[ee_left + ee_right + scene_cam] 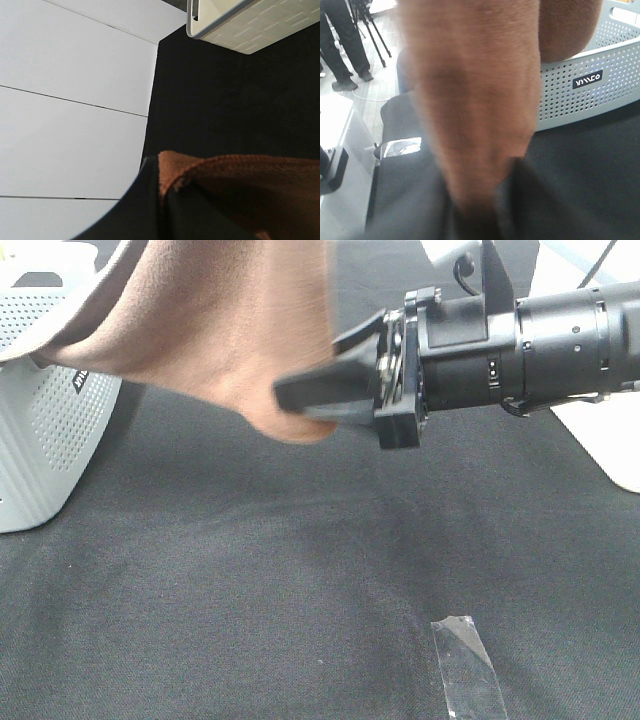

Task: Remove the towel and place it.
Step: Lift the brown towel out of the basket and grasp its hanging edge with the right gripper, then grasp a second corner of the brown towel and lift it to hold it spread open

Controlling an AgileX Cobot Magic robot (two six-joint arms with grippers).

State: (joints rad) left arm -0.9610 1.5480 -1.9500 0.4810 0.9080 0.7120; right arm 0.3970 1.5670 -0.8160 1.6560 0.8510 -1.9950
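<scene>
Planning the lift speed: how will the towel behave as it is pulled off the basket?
Likely floppy: the towel sags in a curve between the basket and the right tool. Probably light for its size, since one pinch holds a fold up. Its fuzzy pile should grip rather than slip.

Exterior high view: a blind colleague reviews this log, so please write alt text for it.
The right gripper pinches the brown towel, which trails back over a white perforated basket at left, above the black table cloth. A clear tape strip lies on the cloth.
</scene>
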